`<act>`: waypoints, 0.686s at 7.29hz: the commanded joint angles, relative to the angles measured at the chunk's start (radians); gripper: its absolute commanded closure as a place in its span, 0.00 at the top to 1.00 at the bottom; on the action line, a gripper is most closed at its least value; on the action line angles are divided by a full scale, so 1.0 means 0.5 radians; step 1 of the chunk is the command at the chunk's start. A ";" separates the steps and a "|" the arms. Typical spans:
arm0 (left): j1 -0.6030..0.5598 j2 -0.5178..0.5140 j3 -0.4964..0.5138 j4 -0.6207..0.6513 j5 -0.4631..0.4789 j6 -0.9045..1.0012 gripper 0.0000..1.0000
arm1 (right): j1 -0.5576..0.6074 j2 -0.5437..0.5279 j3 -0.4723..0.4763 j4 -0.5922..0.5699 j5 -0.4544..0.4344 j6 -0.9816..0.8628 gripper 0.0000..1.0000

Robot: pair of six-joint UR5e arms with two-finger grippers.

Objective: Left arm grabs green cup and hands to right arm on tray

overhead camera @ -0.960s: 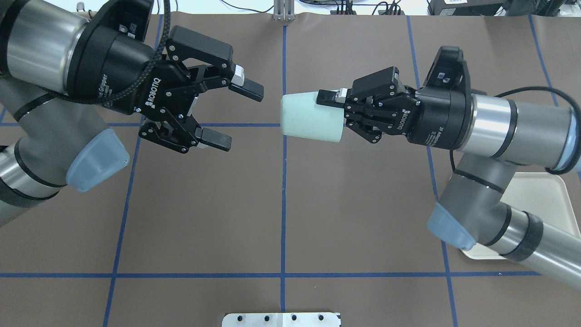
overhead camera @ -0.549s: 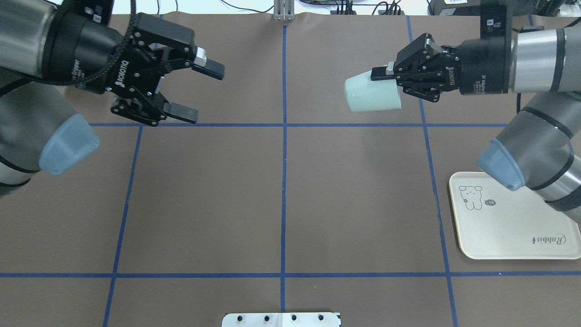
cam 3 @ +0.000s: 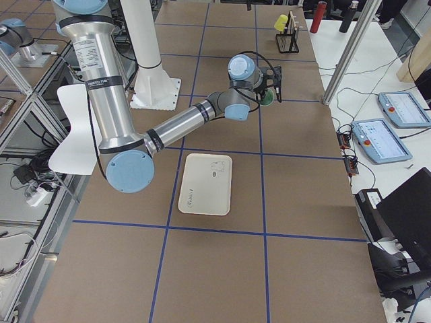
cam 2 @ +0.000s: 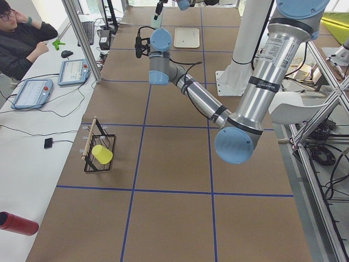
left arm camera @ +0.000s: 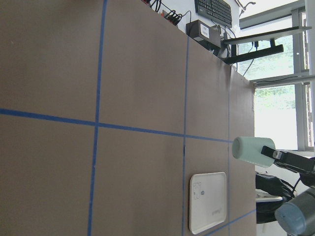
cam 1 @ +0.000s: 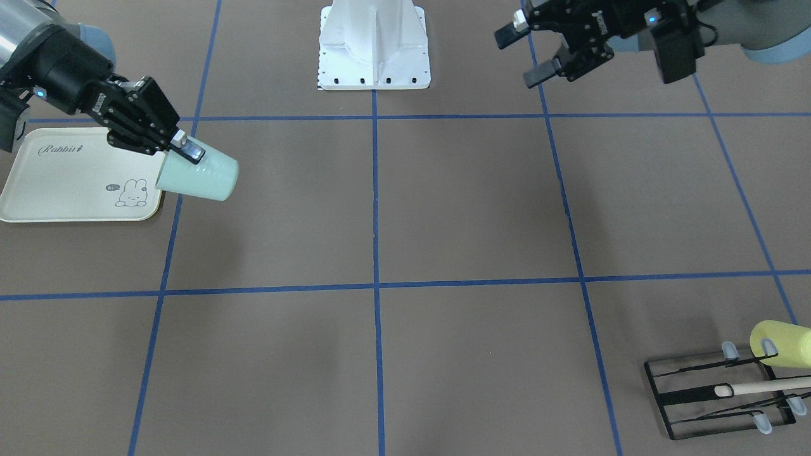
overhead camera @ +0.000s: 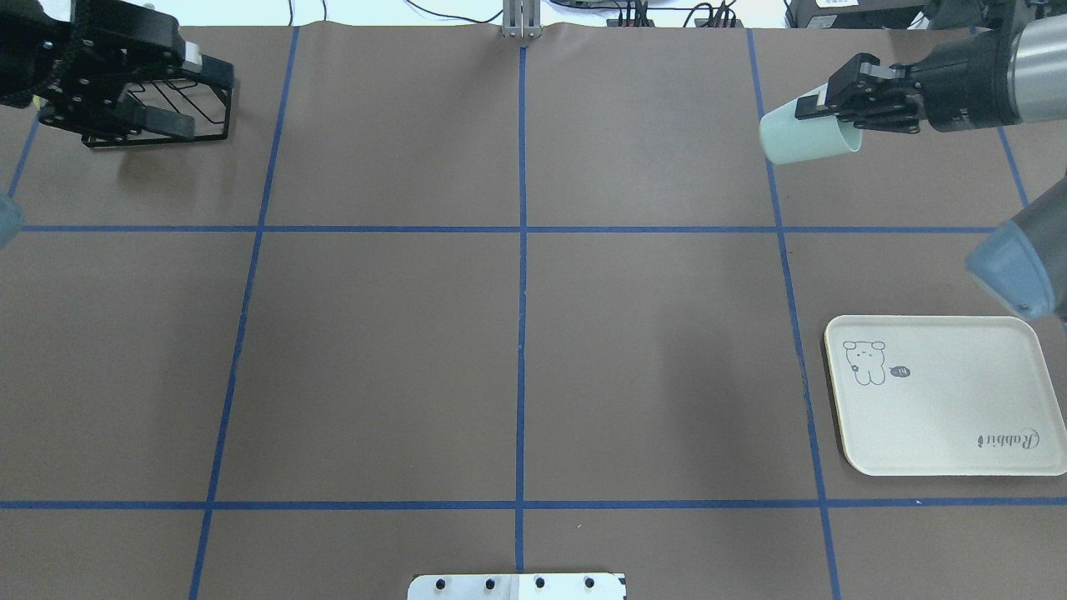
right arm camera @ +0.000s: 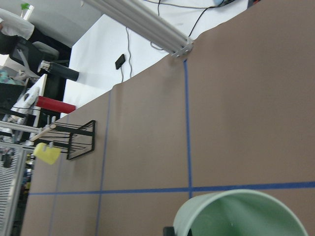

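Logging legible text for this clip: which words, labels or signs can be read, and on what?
"Rabbit": script on the cream rectangular tray.
"hi": speech bubble beside the tray's rabbit drawing.
White lettering on the black left tool: too blurred to read.
Pale mint-green plastic cup in the right tool: no text visible.

cup [overhead camera: 804,142] in right claw [overhead camera: 821,115], near tray [overhead camera: 959,408]

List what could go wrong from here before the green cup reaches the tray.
1. The right gripper pinches the green cup only at its rim, so the cup may swivel or slip in transit.
2. The cup hangs on its side. Released that way, it could roll over the low rim of the tray.
3. It hangs clear of the tray, so an early release would miss it.
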 commanded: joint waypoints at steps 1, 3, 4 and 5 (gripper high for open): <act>-0.264 0.222 0.006 0.253 0.022 0.792 0.99 | 0.118 -0.060 0.005 -0.344 -0.016 -0.532 0.00; -0.452 0.437 0.000 0.532 0.134 1.574 0.99 | 0.188 -0.232 0.005 -0.482 -0.046 -1.007 0.00; -0.465 0.532 -0.003 0.706 0.342 2.003 0.99 | 0.234 -0.278 0.008 -0.602 -0.050 -1.256 0.00; -0.468 0.624 -0.003 0.896 0.520 2.342 0.99 | 0.256 -0.336 0.021 -0.700 -0.047 -1.422 0.00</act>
